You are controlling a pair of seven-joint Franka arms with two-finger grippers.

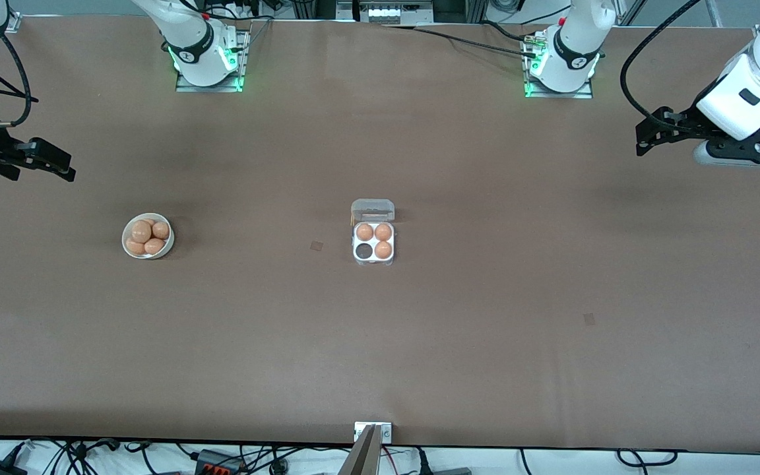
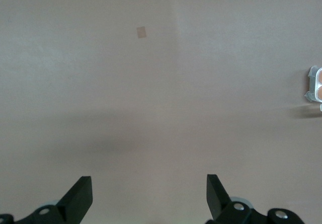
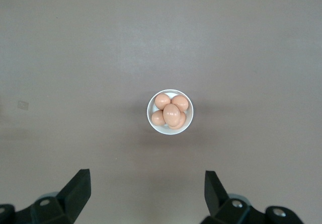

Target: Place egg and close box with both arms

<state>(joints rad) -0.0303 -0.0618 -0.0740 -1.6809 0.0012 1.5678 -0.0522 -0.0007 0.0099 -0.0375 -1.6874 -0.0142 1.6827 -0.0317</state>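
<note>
The box point(image 1: 373, 241) sits mid-table, white tray with its clear lid point(image 1: 373, 210) hinged open on the side toward the robots' bases. Three brown eggs fill three cells; one cell point(image 1: 363, 251) is empty and dark. A round white bowl point(image 1: 148, 235) toward the right arm's end holds several brown eggs point(image 1: 146, 237), also seen in the right wrist view point(image 3: 170, 113). My right gripper point(image 1: 57, 165) is open and empty, high over that end of the table. My left gripper point(image 1: 650, 135) is open and empty, high over the left arm's end. The box's edge point(image 2: 315, 85) shows in the left wrist view.
Two small tape marks lie on the brown table, one point(image 1: 316, 246) beside the box, one point(image 1: 589, 319) nearer the front camera toward the left arm's end. A metal bracket point(image 1: 373, 432) sits at the table's front edge.
</note>
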